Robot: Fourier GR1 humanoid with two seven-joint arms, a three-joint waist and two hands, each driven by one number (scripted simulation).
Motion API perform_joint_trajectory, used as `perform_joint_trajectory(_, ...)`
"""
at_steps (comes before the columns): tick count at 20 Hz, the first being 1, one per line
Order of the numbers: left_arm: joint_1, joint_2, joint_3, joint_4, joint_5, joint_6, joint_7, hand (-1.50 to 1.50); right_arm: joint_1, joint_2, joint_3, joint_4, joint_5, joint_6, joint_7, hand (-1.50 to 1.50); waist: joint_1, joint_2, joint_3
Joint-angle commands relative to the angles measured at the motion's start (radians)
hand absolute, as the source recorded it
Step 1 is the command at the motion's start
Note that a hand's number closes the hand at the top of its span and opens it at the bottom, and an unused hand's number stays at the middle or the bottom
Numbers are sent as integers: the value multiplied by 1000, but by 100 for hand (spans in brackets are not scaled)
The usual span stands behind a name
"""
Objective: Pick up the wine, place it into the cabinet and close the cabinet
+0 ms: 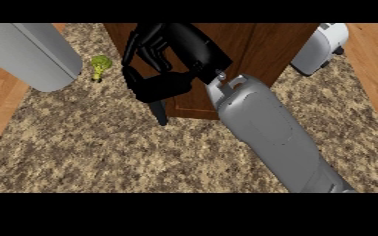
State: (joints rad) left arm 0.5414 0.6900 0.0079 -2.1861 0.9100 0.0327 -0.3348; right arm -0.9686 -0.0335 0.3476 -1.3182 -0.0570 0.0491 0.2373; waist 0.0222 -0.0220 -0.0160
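Note:
My right hand (171,55) lies over the left part of the brown wooden cabinet (258,50), which stands at the top middle of the counter. Its fingers (145,44) are relaxed and slightly bent, and the thumb (156,91) points down past the cabinet's front edge. Nothing shows in the hand. The grey right forearm (269,130) runs in from the lower right. No wine bottle is visible. A large grey object with a rounded base stands at the upper left.
A small green broccoli (100,66) lies on the speckled counter (111,150) left of the cabinet. A white and grey appliance (322,47) stands at the cabinet's right. Wooden floor shows at both side edges.

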Motion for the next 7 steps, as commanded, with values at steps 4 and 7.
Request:
perform_joint_trajectory(4, -83, -39, -65, 21, -45, 66, 19, -150, -46, -136, -149, 153, 9, 9, -48, 150, -22, 39, 16)
perform_joint_trajectory(7, -123, -52, -89, 35, -72, 91, 22, -150, -39, -109, -121, 176, 34, -13, -69, 150, -22, 39, 16)
